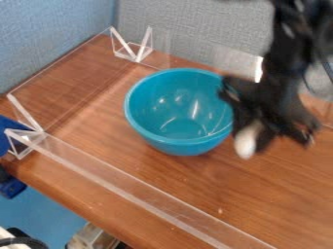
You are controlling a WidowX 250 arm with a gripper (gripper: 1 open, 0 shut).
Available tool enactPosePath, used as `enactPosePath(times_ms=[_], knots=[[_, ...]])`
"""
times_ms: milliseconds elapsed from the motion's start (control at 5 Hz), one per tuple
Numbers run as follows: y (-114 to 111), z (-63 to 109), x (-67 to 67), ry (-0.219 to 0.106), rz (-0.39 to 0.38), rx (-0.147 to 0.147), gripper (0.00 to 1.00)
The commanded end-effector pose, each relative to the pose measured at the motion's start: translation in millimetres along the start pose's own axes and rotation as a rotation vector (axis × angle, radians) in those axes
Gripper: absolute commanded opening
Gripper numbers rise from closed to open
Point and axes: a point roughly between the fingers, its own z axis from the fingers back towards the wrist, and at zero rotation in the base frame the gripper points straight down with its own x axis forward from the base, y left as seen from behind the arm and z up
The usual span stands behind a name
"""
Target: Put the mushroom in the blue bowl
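Observation:
The blue bowl (182, 109) is a deep, glossy turquoise bowl standing on the wooden table (92, 92), near the centre. My gripper (250, 136) hangs just right of the bowl's rim, lifted off the table and blurred by motion. It is shut on the mushroom (244, 145), whose cream-white stem shows between the dark fingers (268, 130). The cap is too blurred to make out. The mushroom is level with the bowl's right edge, outside the bowl.
A low clear acrylic wall (92, 167) runs along the table's front and left edges. Clear triangular brackets stand at the back (130, 44) and at the left corner (26, 142). Blue cloth hangs to the left of the table.

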Motion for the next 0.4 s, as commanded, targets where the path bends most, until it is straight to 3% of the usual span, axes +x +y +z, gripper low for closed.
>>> enactPosePath(times_ms=[0,200], knots=[[40,33.2,3.1,-0.072,0.094,0.009,0.00],[78,28.4,-4.3,-0.052,0.161,0.025,0.00]])
